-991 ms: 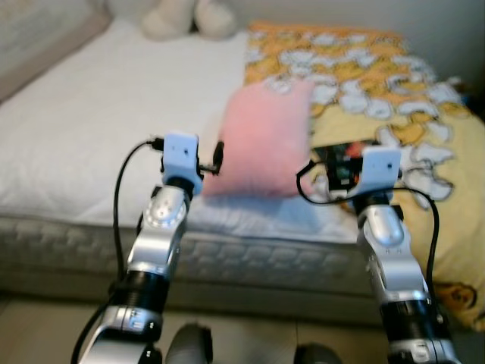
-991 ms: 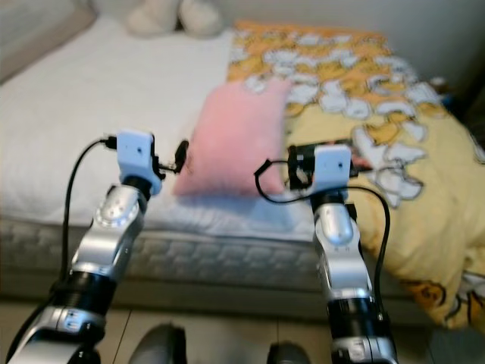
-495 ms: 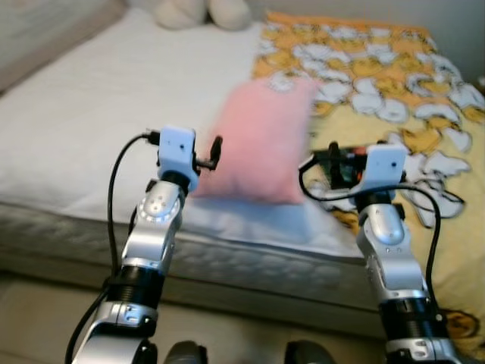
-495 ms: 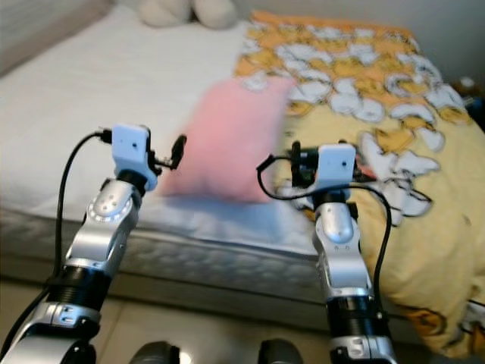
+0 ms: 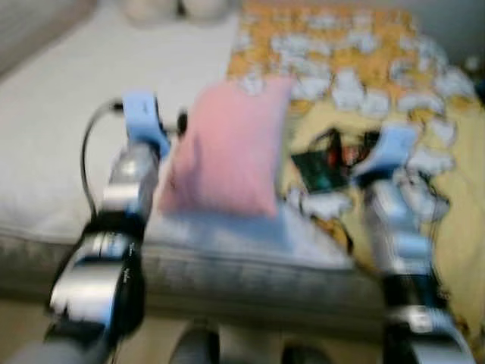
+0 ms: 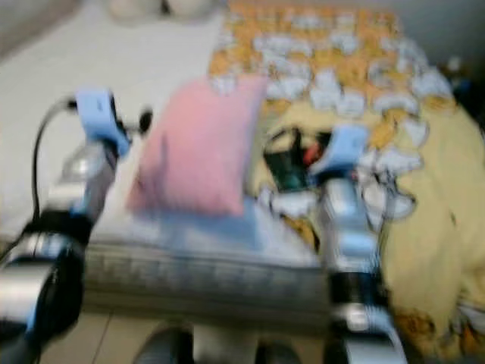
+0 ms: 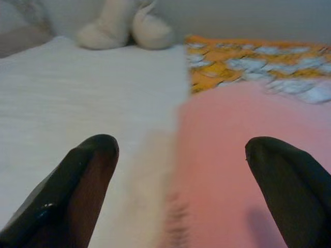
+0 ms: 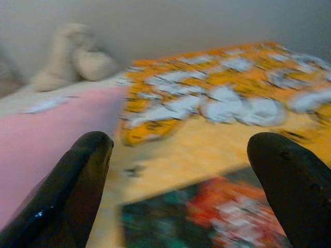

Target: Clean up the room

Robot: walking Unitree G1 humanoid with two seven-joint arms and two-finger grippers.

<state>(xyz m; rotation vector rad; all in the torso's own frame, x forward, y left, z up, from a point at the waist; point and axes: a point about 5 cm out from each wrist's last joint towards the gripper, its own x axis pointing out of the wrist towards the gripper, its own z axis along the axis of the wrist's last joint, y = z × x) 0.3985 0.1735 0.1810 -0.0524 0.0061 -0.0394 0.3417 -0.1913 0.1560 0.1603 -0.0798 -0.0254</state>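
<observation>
White-sheeted bed [image 5: 68,129] w/ yellow duck-print blanket [image 5: 455,227], pink rectangular pillow [image 5: 227,152] btwn grippers, left gripper [image 7: 178,181] & right gripper [image 8: 176,186] jaws spread, empty, cream plush toy [image 7: 124,26] at wall.

Head stereo pair — both eyes look forward and down from above the bed's near edge, blurred, each taking in the white mattress [image 5: 68,129], the pink pillow [image 5: 227,148], the yellow patterned blanket [image 6: 424,189] and both silver arms; the right eye's picture sits slightly offset from the left's. Left wrist view — low and close over the bed, looking along two spread black fingers [image 7: 77,186] toward the wall, the pillow's edge directly ahead. Right wrist view — equally low, fingers [image 8: 77,181] apart, facing the blanket. Both wrist views share the pillow and the cream plush toy [image 7: 124,28] at the far end.
</observation>
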